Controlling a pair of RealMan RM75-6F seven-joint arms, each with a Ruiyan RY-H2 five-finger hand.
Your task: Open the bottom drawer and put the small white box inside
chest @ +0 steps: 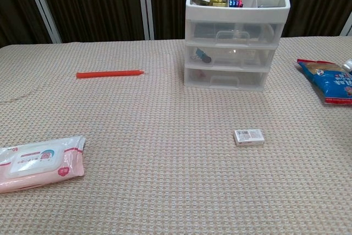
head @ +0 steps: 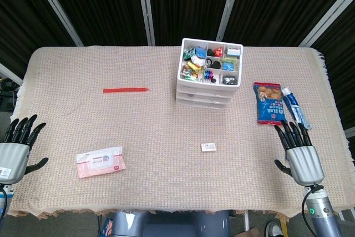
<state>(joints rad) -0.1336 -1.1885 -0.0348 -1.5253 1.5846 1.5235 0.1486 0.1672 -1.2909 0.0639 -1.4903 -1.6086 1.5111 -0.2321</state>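
A white three-drawer unit (head: 208, 79) (chest: 236, 34) stands at the back centre of the table, its top tray full of small items. Its bottom drawer (chest: 226, 77) is pushed in. The small white box (head: 208, 147) (chest: 248, 136) lies flat on the cloth in front of the unit, apart from both hands. My right hand (head: 299, 154) hovers at the table's right front edge, fingers spread, holding nothing. My left hand (head: 15, 148) is at the left front edge, fingers apart and empty. Neither hand appears in the chest view.
A pink wet-wipes pack (head: 100, 161) (chest: 39, 162) lies front left. A red pen (head: 126, 89) (chest: 110, 74) lies back left. A blue snack bag (head: 268, 102) (chest: 329, 81) and a tube (head: 294, 106) lie near the right hand.
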